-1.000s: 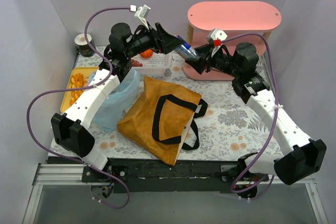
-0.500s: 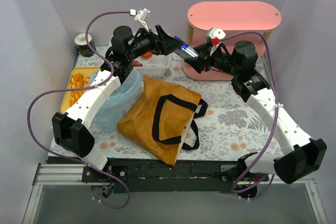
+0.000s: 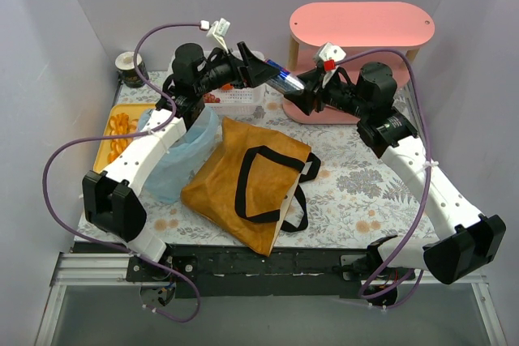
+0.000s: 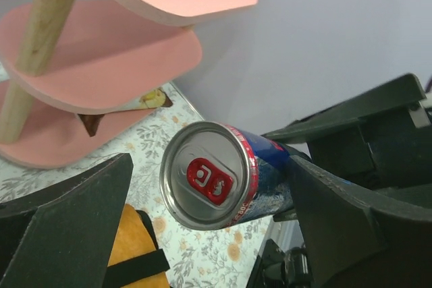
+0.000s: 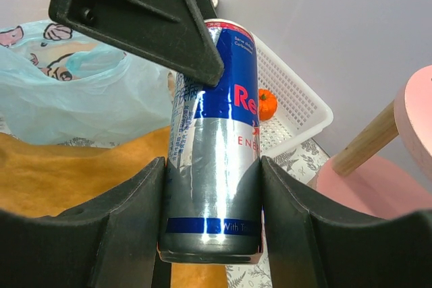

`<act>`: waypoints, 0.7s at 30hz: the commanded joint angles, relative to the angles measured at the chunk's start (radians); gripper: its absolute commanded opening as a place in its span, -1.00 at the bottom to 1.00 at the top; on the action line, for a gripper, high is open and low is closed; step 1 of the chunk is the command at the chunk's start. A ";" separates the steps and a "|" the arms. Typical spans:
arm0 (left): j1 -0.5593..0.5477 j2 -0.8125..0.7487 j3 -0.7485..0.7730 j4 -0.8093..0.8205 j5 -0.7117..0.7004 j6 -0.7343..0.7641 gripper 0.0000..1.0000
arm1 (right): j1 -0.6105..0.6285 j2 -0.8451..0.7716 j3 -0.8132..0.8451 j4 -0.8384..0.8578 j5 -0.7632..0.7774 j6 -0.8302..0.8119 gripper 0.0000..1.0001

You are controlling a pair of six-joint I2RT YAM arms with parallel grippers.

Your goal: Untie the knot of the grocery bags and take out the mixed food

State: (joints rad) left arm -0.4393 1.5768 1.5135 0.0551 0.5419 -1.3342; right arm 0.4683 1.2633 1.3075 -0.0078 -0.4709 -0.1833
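The slim silver-blue-red drink can (image 3: 285,81) hangs in the air between both arms, above the table's far middle. My right gripper (image 5: 210,234) is shut on the can's (image 5: 212,166) lower half, a finger pressed on each side. My left gripper (image 4: 202,224) is open around the can's top end (image 4: 216,177), with a clear gap on one side. The mustard-brown tote (image 3: 243,176) lies flat at the centre. The pale blue plastic bag (image 3: 182,151) lies open to its left. An orange fruit (image 5: 266,102) sits in the white basket (image 5: 297,109).
A pink three-tier shelf (image 3: 361,26) stands at the back right, with a snack packet (image 4: 121,107) on its lower tier. An orange tray (image 3: 107,151) with pastry pieces lies at the left. A dark cup (image 3: 128,66) stands at the back left corner.
My left gripper has shifted slightly down. My right gripper is still shut on the can's lower end.
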 commanded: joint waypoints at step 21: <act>0.017 -0.014 -0.035 0.088 0.322 0.292 -1.00 | 0.035 -0.044 0.039 -0.059 -0.080 -0.080 0.55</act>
State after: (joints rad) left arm -0.4202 1.6112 1.5105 0.1577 0.8024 -1.2381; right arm 0.4854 1.2724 1.3071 -0.0662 -0.4828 -0.2436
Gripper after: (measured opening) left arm 0.568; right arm 0.675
